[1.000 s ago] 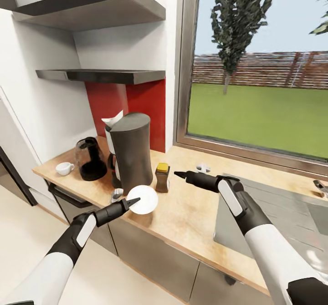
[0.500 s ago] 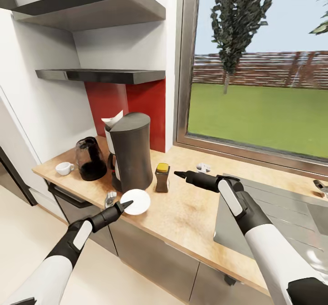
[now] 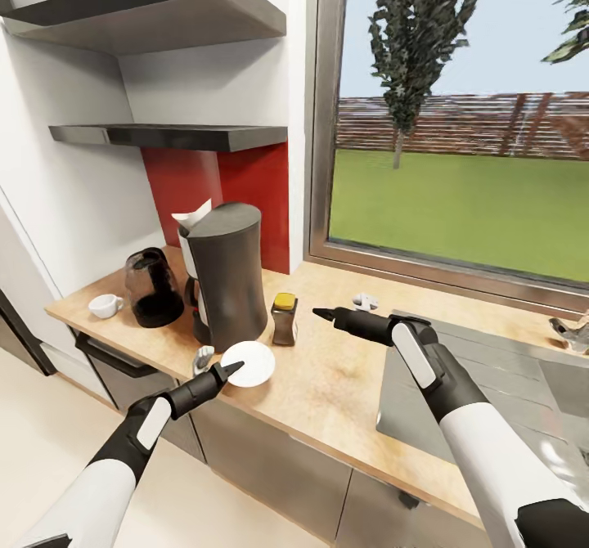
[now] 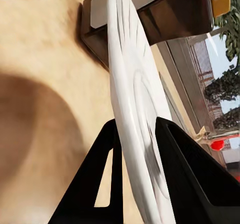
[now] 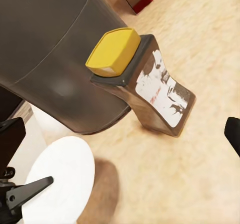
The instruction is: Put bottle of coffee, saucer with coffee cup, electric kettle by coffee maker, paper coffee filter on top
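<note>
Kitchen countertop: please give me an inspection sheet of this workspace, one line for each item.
Surface: kitchen countertop, beige with a wooden edge; sink on its right.
Job's things: coffee maker upright, paper coffee filter on top; bottle of coffee beside it; electric kettle and coffee cup further left; saucer held over the counter's front edge.
Clutter: small white object near the window.
Grippers: left hand shut on the saucer's rim; right hand empty, apparently open.
Cables: nothing seen.
Surroundings: kitchen shelf, red backsplash, window.
</note>
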